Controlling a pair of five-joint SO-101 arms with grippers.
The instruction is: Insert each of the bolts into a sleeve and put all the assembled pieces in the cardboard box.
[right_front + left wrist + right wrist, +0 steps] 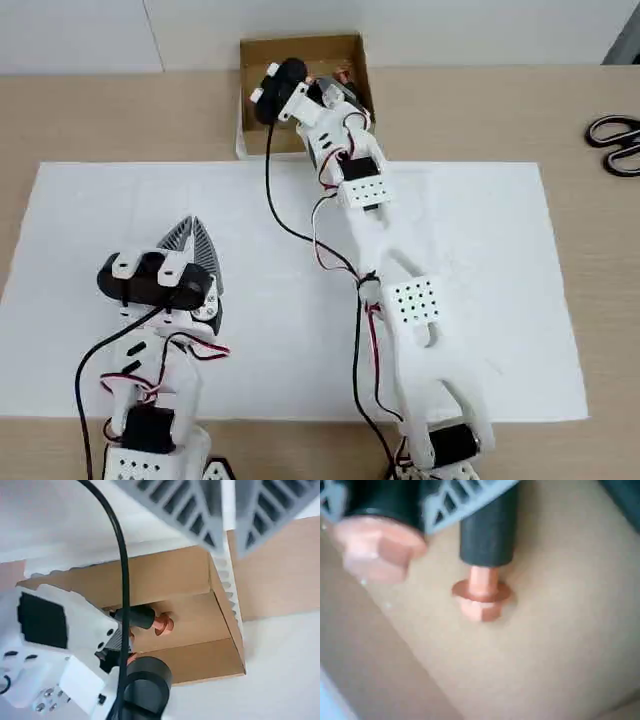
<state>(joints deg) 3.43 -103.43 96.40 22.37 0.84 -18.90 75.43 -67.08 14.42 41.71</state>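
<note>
Jaws of the right gripper (382, 510) clamp a sleeved bolt (380, 547) low inside the cardboard box (320, 48), just beside an assembled piece (482, 580) lying on its floor. Opening here could knock that piece or let the bolt slip out. Left gripper (192, 245) jaws sit together, empty, above the paper (480, 250). The right arm (375, 240) hides the box's other contents.

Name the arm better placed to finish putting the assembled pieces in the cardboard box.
Right. The right gripper is inside the cardboard box beside a sleeved bolt; the left gripper sits back over the white paper.
</note>
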